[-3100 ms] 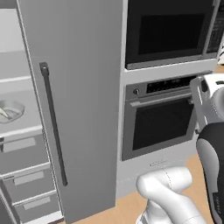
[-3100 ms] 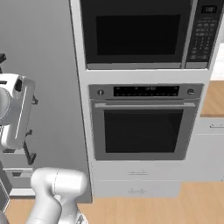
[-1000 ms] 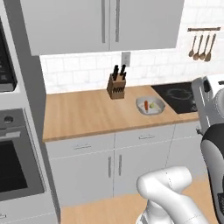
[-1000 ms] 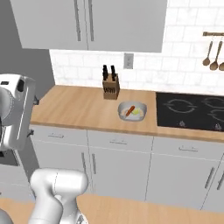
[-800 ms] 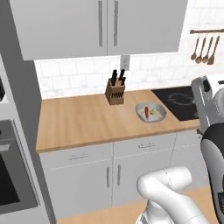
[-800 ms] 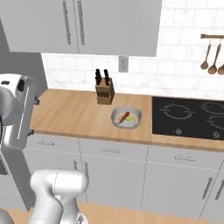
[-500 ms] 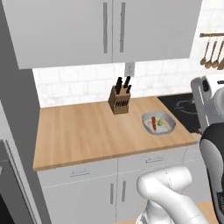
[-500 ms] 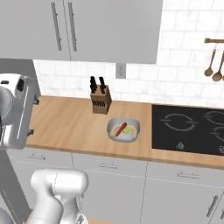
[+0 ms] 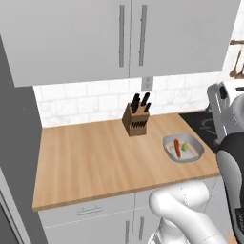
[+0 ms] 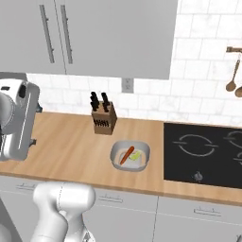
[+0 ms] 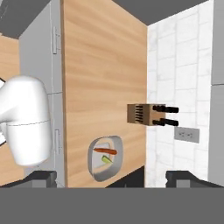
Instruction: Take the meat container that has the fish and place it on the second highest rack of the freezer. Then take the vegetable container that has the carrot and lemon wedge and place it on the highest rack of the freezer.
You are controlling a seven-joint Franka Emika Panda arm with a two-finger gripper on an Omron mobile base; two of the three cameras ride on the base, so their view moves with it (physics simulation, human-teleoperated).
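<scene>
1. No brand, label or legible writing shows on any item.
2. The vegetable container (image 9: 184, 148) (image 10: 130, 155) (image 11: 105, 158) sits on the wooden surface (image 9: 95, 157) (image 10: 66, 142) (image 11: 100, 74), near its front edge, beside the black cooktop (image 10: 203, 151) and in front of the knife block (image 9: 135, 120) (image 10: 104, 119) (image 11: 144, 114).
3. The hand (image 11: 111, 177) is released, fingers wide and empty, well apart from the container and above it.
4. The container is a shallow grey rounded tub holding the carrot (image 9: 177, 147) (image 10: 126, 155) (image 11: 105, 150) and a small yellow-green lemon wedge (image 9: 184, 147) (image 10: 135, 156) (image 11: 106, 159).
</scene>
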